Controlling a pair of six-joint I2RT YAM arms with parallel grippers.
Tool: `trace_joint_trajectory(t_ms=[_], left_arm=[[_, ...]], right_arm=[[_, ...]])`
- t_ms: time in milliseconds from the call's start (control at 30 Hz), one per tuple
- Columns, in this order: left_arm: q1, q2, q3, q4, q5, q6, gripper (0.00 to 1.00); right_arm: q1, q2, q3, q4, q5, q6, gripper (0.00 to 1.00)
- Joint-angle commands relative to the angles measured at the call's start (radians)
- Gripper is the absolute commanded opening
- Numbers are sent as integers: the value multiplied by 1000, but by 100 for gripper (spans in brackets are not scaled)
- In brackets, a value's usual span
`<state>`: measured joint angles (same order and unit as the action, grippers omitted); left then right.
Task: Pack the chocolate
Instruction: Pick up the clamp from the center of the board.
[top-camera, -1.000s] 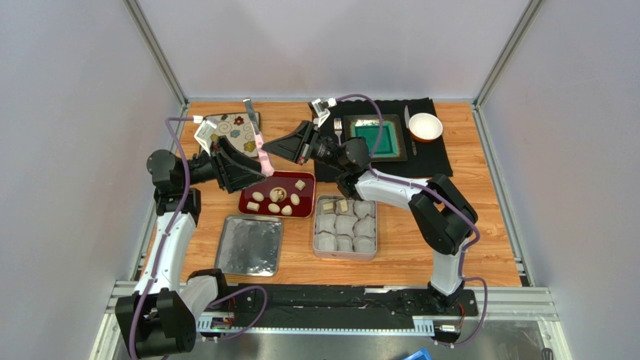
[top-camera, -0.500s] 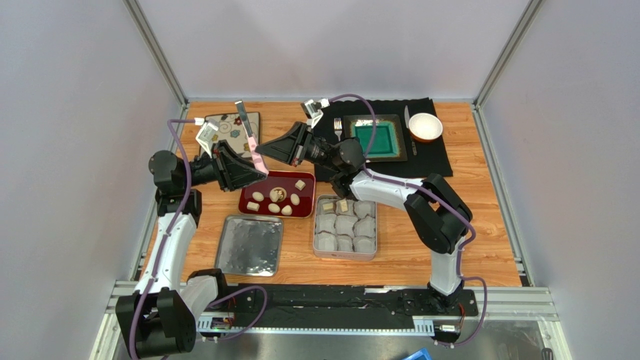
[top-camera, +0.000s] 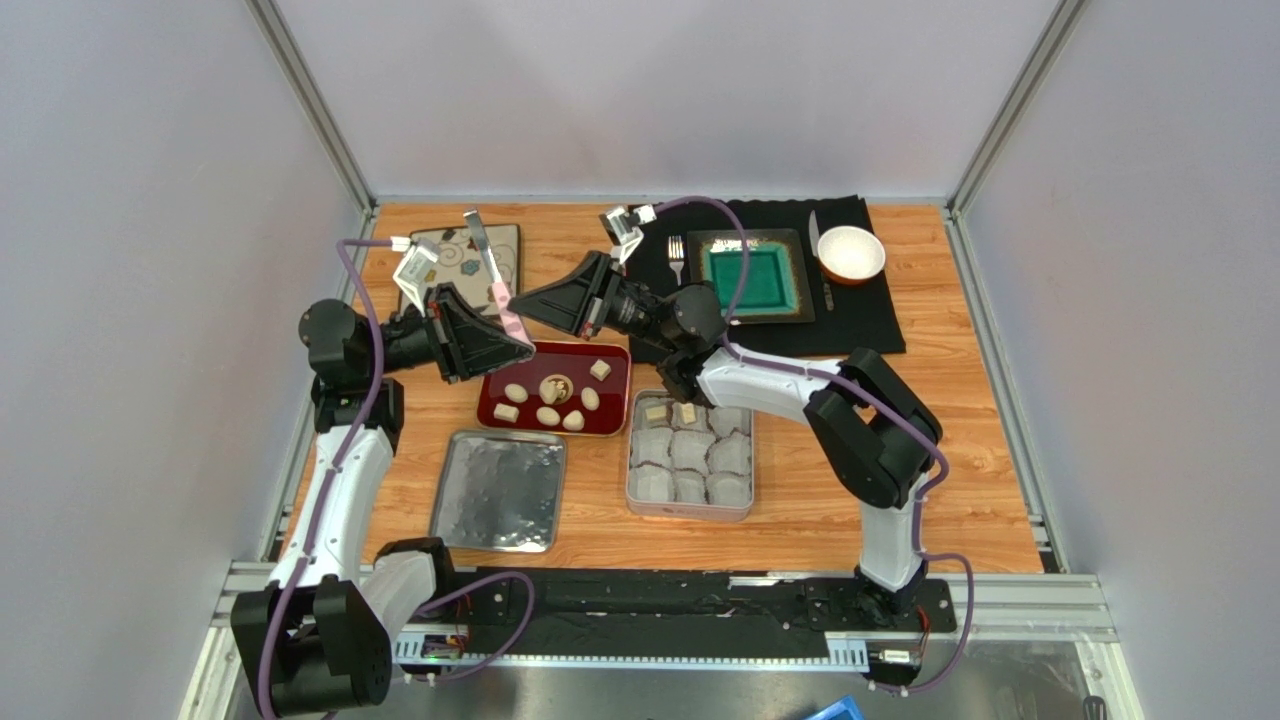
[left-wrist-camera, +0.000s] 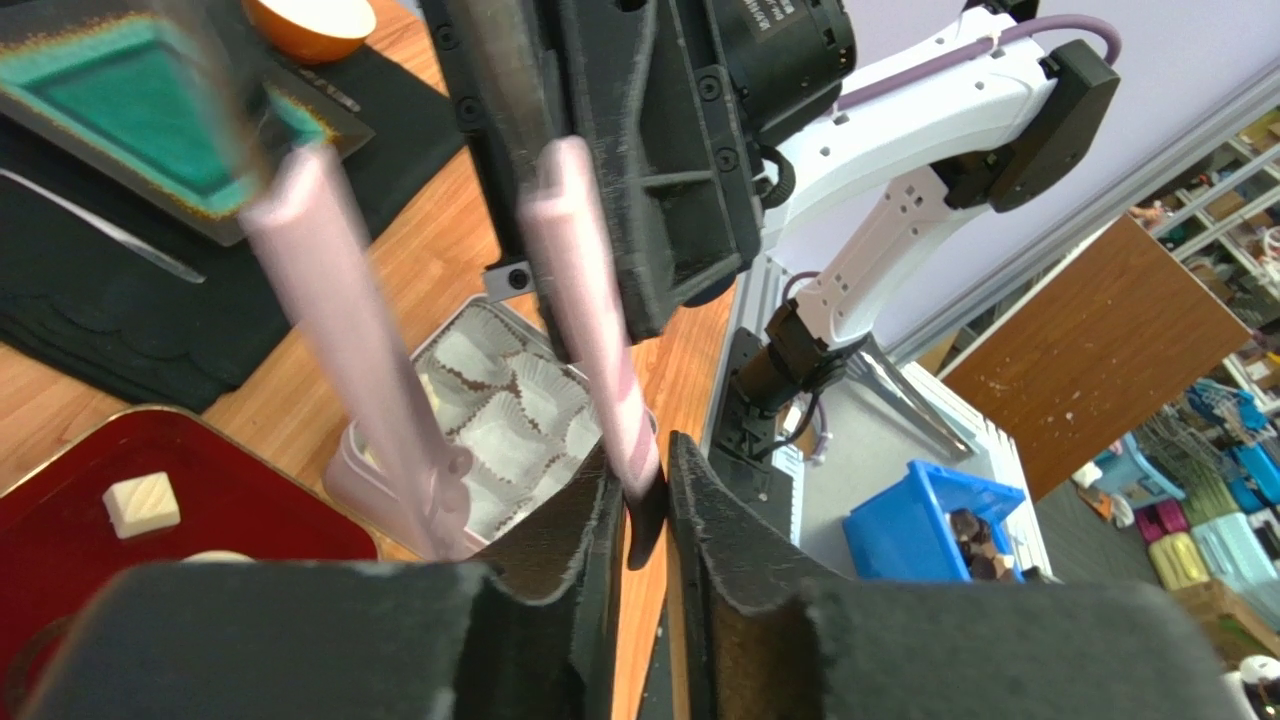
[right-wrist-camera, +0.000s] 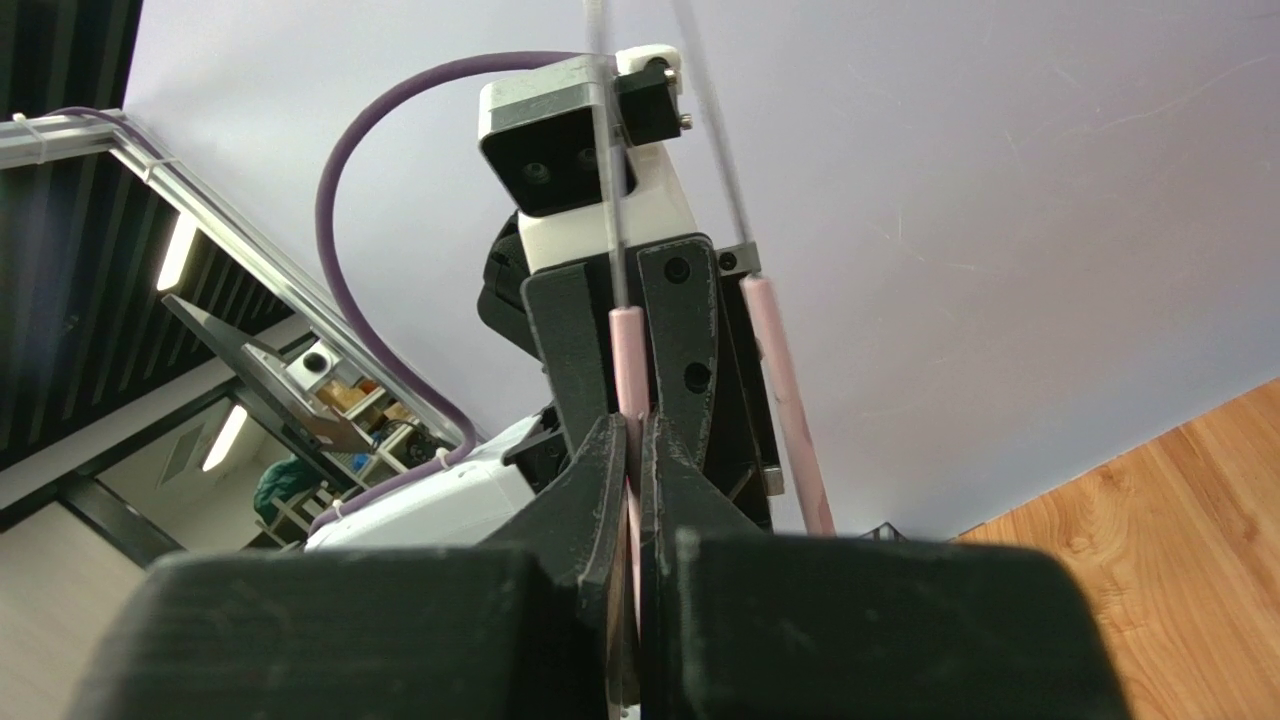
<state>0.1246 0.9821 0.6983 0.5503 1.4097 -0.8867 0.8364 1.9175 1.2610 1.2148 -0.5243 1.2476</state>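
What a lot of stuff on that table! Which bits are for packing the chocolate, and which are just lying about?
For the job:
chocolates, red tray, tin of paper cups, tongs gripped by the left claw and right claw, probably the silver lid.

Lying about:
green plate, fork, knife, white bowl, black mat, patterned board.

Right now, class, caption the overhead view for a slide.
Left pincer and right pincer grip pink tongs beyond the red tray of chocolate.
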Motion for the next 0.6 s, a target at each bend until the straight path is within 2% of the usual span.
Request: trace_joint_trajectory(t_ms=[0,133,200,233,267,300,333,367,400,433,467,500,533,567], left_arm=[[6,-5,1,16,-28,45,12],[7,-5,24,-117,-2,165,4],[7,-3,59,-293,5,329,0],[7,0,79,-375,8,404,0],[7,4,107,-615,6,618,0],[6,24,192,-777,-12,760,0],[0,38,246,-950,-82,910,0],[-9,71,292,-1230,-124,1162,0],[-31,84,355,-1332,-161,1254,0],[-45,95,372,-1409,-245,1325,0],[-55,102,382,-1506,-285,1433,0],[-80,104,379,-1539,-326,1478,0],[-91,102,371,-1588,-404,1520,0],[-98,92,347,-1601,-441,1589,0]], right_arm=[[17,-9,-21,78,-6,-17,0],[1,-67,-64,43,-26,-40,0],[-22,-92,-66,-6,-72,-68,0],[-32,-107,-57,-94,-100,-82,2],[-55,-139,-46,-148,-168,-103,5],[-68,-162,-31,-205,-212,-179,7],[-82,-184,-20,-366,-254,-230,13],[-111,-245,-11,-468,-325,-307,16],[-121,-279,-2,-582,-351,-389,20],[-129,-311,39,-897,-371,-650,28],[-132,-352,79,-1089,-334,-804,31],[-126,-403,119,-1280,-292,-946,33],[-123,-423,193,-1543,-254,-1172,36],[-119,-439,219,-1639,-194,-1239,38]])
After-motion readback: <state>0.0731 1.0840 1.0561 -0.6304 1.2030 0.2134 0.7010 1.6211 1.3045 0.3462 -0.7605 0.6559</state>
